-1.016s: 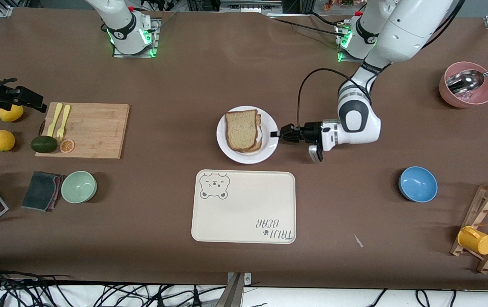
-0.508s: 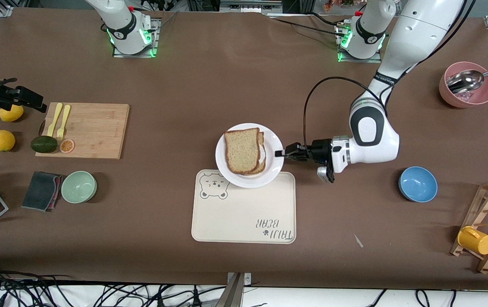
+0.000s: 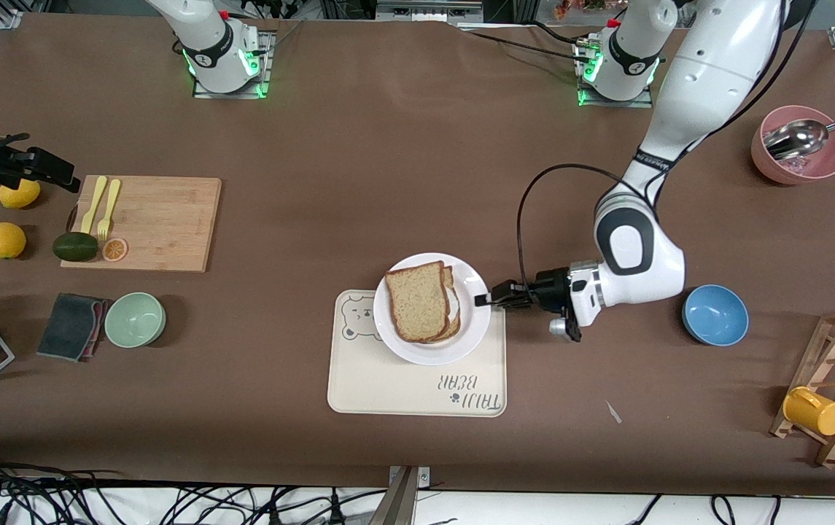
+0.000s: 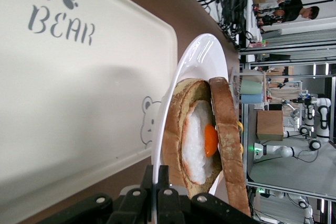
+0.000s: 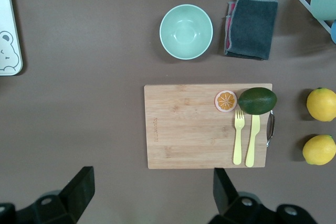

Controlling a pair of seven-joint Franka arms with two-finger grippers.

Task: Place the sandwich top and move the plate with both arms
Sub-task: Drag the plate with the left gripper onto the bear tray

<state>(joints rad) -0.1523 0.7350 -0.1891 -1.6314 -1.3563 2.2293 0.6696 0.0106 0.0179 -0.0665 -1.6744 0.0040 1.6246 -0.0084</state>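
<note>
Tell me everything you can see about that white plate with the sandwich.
The plate is small, round, glossy white, with a raised rim. It carries a sandwich: the sandwich top over fried egg and another slice. The left gripper pinches its rim. It hangs partly over the bear-print tray; whether it touches the tray is unclear.

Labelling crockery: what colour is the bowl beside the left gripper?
Blue bowl, clearest in the front view.

Your front camera looks down from high across the table (image 3: 359, 131). The left wrist camera sits close on the plate (image 4: 202, 56), at three o'clock in front; both show the tray (image 3: 388, 386).
</note>
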